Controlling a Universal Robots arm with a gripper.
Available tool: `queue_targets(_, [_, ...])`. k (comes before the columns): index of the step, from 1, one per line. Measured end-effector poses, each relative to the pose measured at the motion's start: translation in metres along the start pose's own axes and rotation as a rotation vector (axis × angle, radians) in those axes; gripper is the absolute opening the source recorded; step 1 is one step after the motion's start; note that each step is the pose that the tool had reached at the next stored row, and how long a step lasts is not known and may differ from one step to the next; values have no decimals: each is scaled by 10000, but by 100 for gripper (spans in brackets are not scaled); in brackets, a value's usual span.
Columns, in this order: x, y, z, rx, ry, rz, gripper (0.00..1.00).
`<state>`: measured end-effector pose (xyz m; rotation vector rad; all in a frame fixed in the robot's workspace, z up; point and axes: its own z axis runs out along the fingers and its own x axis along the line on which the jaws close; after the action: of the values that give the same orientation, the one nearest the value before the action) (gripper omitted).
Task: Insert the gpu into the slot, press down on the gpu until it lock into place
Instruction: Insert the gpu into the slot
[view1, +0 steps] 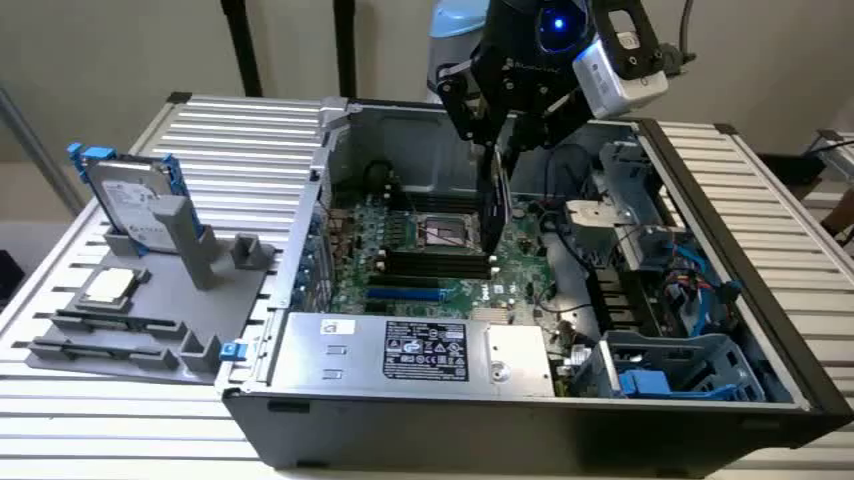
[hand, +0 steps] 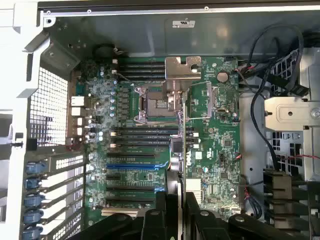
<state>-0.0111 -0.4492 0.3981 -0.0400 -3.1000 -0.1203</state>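
Slatted white table (view1: 240, 130) bearing open computer case (view1: 534, 430). Upper centre of exterior view: gripper (view1: 501, 135) clamped on the gpu (view1: 497, 200), upright, edge-on above green motherboard (view1: 350, 265). Blue slot (view1: 404, 295) bare, below-left of the gpu, apart from it

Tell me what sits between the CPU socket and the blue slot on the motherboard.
Parallel black strips lie between the CPU socket and the blue slot, plain in the wrist view and the exterior view.
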Motion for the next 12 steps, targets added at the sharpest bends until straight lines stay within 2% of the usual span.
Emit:
queue_targets(8, [1,0,0,-1,-5,0,26])
queue_targets(12, [5,0,1,-9,-108,-1,26])
